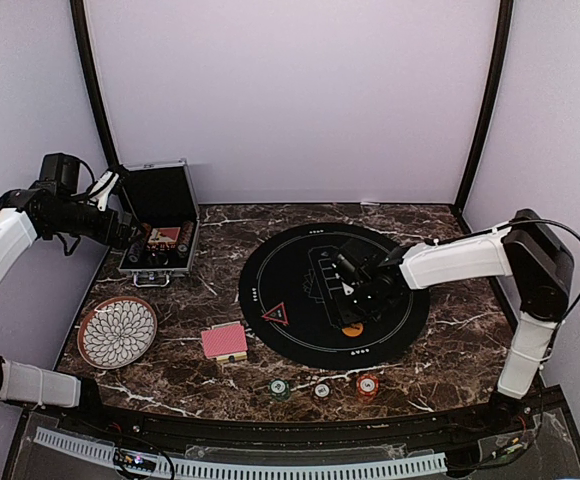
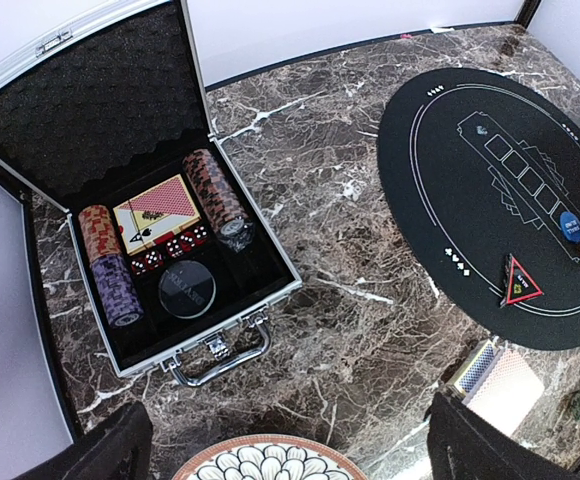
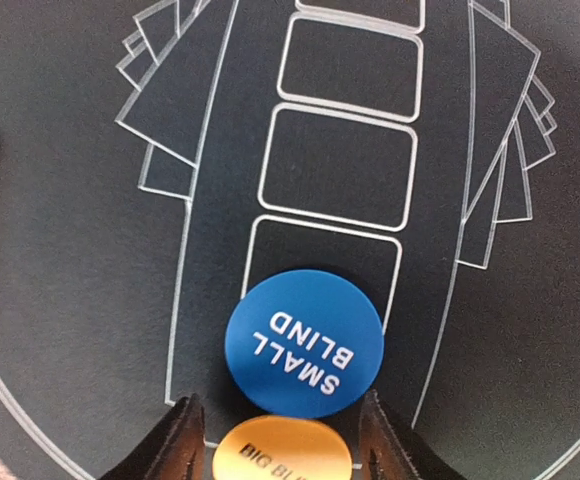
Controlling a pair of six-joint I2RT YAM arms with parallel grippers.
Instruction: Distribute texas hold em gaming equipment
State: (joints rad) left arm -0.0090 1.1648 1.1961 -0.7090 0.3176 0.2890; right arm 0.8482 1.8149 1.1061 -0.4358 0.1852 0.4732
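Observation:
On the black round mat (image 1: 270, 268), my right gripper (image 3: 281, 440) hangs low and open. An orange "BIG BLIND" disc (image 3: 282, 452) lies between its fingers with a thin gap on each side. A blue "SMALL BLIND" disc (image 3: 304, 342) lies just beyond it on a printed card outline. A red triangle (image 1: 277, 313) sits at the mat's near left. A red-backed card deck (image 1: 224, 341) and green (image 1: 280, 388), white (image 1: 322, 390) and red (image 1: 368, 384) chips rest on the marble in front. My left gripper (image 2: 290, 420) is wide open and empty, up at the left near the case.
The open silver case (image 2: 220, 345) at the back left holds chip stacks (image 2: 215, 190), cards (image 2: 155, 205) and dice (image 2: 170, 245). A white-patterned plate (image 1: 117, 331) lies at the near left. Walls close in the table on three sides.

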